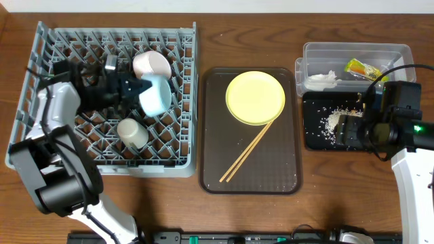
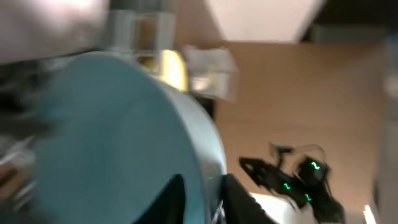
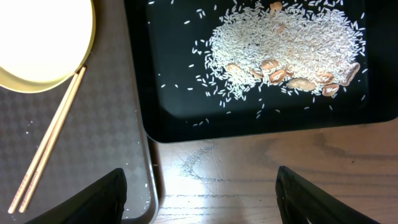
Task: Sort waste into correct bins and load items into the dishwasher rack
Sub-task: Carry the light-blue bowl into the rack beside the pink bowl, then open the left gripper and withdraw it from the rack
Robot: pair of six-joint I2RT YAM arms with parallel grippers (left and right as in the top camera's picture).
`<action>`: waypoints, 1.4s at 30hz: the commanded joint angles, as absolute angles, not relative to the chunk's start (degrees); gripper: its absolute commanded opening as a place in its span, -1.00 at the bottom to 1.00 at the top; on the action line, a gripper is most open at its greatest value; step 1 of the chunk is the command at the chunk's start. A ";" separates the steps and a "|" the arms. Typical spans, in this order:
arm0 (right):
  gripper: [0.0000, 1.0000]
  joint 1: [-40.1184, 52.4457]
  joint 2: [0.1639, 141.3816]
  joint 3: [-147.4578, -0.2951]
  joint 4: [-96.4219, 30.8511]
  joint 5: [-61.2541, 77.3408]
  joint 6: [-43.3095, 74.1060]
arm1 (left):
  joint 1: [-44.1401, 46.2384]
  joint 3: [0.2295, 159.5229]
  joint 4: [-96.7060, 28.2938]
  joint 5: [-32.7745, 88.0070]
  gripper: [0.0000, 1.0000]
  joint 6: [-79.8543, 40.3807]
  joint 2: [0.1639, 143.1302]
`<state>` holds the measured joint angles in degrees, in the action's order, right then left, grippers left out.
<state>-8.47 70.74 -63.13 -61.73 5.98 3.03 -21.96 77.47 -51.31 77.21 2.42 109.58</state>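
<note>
We pinch the smooth round blue bowl point(image 1: 157, 96) in our left gripper point(image 1: 139, 89). Our right gripper point(image 3: 202, 196) stands spread, grainy rice point(image 3: 283, 43) just ahead.

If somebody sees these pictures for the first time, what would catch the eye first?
First comes the big grey dishwasher rack at the left, where the left gripper holds a light blue bowl by its rim. Next is the bright yellow plate on the dark brown tray in the middle. Then there is the white rice scattered in the black tray at the right, close to the open right gripper.
</note>
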 commanded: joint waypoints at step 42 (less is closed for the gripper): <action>0.51 -8.67 70.24 -63.75 -61.52 6.28 3.36 | 13.21 77.87 -53.89 20.73 0.82 1.67 82.72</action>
<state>-8.47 70.74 -63.13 -61.63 5.98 3.01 6.15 79.09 -53.19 26.94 1.52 81.89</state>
